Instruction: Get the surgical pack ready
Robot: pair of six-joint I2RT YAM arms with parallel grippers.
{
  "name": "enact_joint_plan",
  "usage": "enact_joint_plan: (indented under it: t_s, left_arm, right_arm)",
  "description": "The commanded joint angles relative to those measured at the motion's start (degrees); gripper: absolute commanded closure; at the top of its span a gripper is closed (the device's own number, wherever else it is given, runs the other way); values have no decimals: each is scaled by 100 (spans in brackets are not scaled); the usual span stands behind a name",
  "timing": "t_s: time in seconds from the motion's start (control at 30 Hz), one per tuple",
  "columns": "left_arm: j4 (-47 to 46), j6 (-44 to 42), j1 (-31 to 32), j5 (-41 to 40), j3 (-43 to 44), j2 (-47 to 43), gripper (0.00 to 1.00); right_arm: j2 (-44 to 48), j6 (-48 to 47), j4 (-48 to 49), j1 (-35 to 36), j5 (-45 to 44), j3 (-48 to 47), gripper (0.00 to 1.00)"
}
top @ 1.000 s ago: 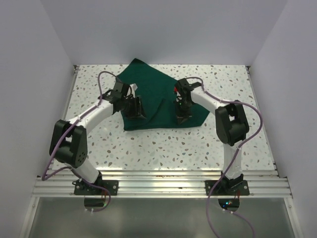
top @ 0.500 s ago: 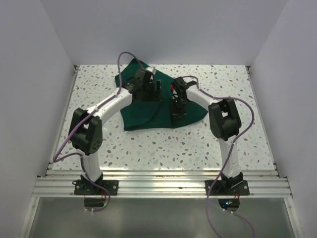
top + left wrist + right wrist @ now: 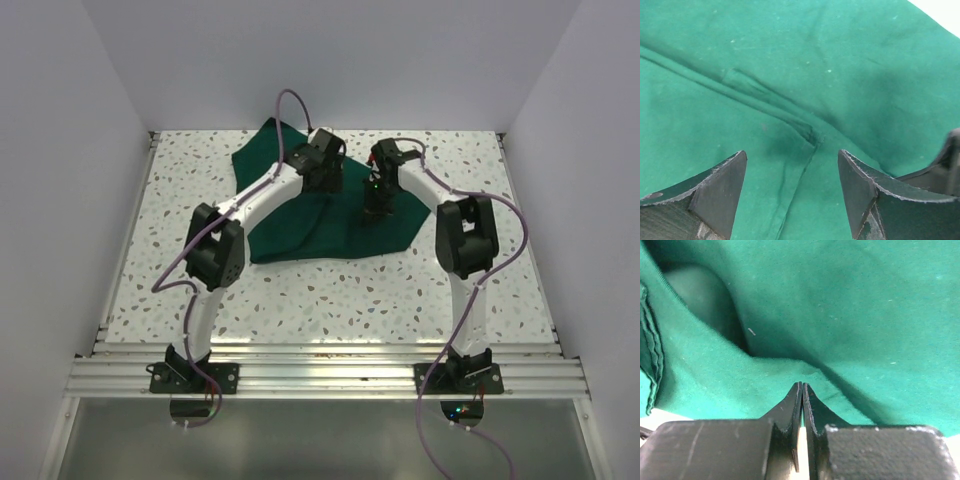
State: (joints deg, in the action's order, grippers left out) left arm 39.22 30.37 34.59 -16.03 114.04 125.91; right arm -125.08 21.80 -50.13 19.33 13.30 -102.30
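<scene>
Left claw [image 3: 792,151]: spread wide above a crease, gripping nothing. Dark green cloth [image 3: 300,230]: lying rumpled at far centre of bench [image 3: 330,300]. Right claw [image 3: 801,386]: closed tip to tip at a raised fold; hold on cloth not determinable.

White speckled table [image 3: 350,300] carries one dark green cloth [image 3: 300,232], lying creased toward the far edge, roughly midway between the left and right edges.
</scene>
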Motion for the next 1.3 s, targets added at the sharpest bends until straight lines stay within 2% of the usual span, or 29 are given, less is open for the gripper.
enact_joint_plan:
  t_s: [0.0, 0.4, 0.87, 1.13, 1.27]
  left_arm:
    - [262, -119, 206, -550, 189, 57, 23]
    - [288, -251, 391, -673, 48, 276, 28]
    - [191, -602, 391, -990, 92, 584, 35]
    - [-37, -822, 382, -1033, 206, 716, 44]
    - [-142, -954, 382, -1051, 259, 760, 53]
  right_arm:
    - [19, 78, 56, 0, 261, -229, 96]
    - [-394, 307, 390, -8, 726, -202, 96]
    - [-553, 351, 390, -9, 815, -273, 96]
    - [-641, 307, 293, -17, 797, -413, 96]
    - [-711, 298, 249, -8, 762, -510, 96]
